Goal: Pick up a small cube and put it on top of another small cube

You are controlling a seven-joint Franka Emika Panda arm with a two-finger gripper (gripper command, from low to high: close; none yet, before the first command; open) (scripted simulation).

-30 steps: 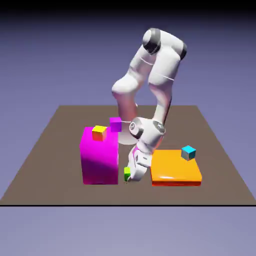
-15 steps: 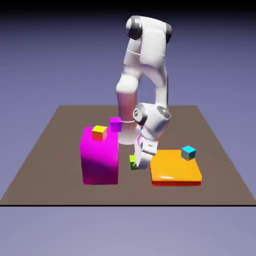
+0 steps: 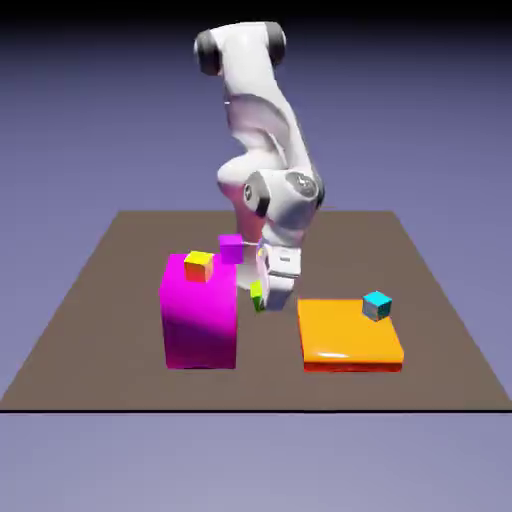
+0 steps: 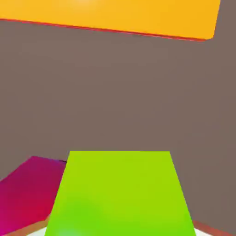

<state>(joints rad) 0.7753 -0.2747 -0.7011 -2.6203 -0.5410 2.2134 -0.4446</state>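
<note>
Lifted higher, lime-green small cube (image 3: 257, 295), gripped

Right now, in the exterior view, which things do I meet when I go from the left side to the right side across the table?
Big magenta block with the yellow-topped cube on it → small magenta cube → lime-green cube held in the tool → orange slab → cyan cube on the slab's right part.

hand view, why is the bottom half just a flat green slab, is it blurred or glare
Hand view: no blur or glare; the lime-green cube sits between the jaws right at the lens, filling the lower middle of the frame and hiding the fingertips. Exterior view: the same cube is tiny, lifted off the table, evenly lit.
</note>
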